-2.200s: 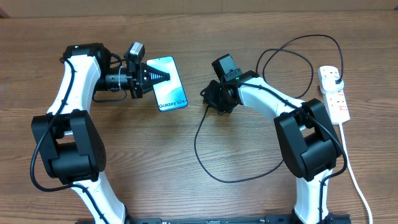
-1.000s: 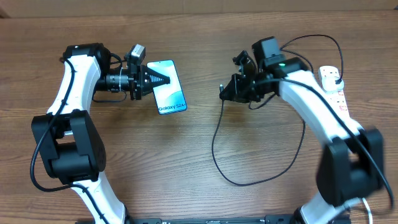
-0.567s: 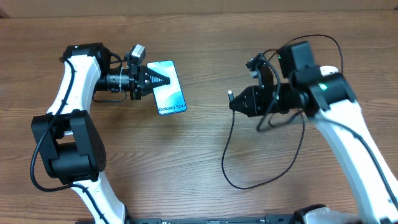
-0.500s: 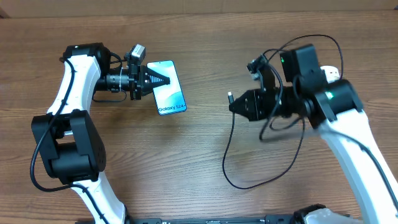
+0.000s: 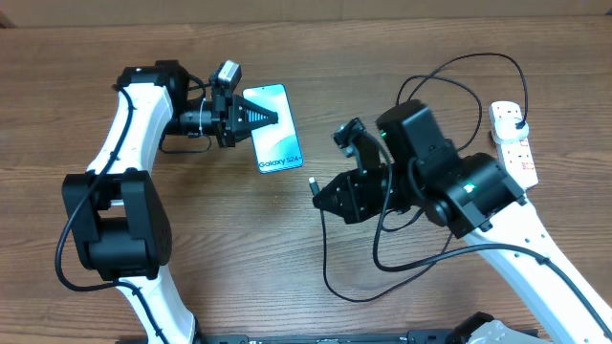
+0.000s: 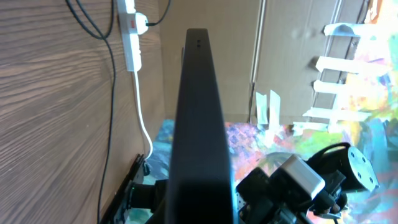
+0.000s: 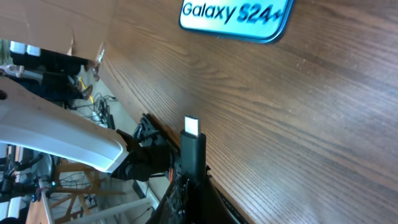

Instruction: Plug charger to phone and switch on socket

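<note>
The phone (image 5: 274,127) with its light blue screen and "Galaxy S24" text is held off the table by my left gripper (image 5: 256,117), shut on its upper left edge. In the left wrist view the phone (image 6: 200,124) shows edge-on as a dark slab. My right gripper (image 5: 325,198) is shut on the charger's connector end; the metal tip (image 5: 313,185) points toward the phone's lower end, a short gap away. The right wrist view shows the connector (image 7: 193,144) upright and the phone's lower end (image 7: 239,17) ahead. The black cable (image 5: 382,263) loops back to the plug in the white socket (image 5: 514,143).
The socket's white cord (image 5: 572,282) runs down the right side of the table. The charger cable arcs high near the back edge (image 5: 469,62). The left wrist view shows the socket (image 6: 132,34) far off, with its cord trailing.
My right arm rose with the connector, closing on the phone. My left gripper shifted the phone a little to the right.
</note>
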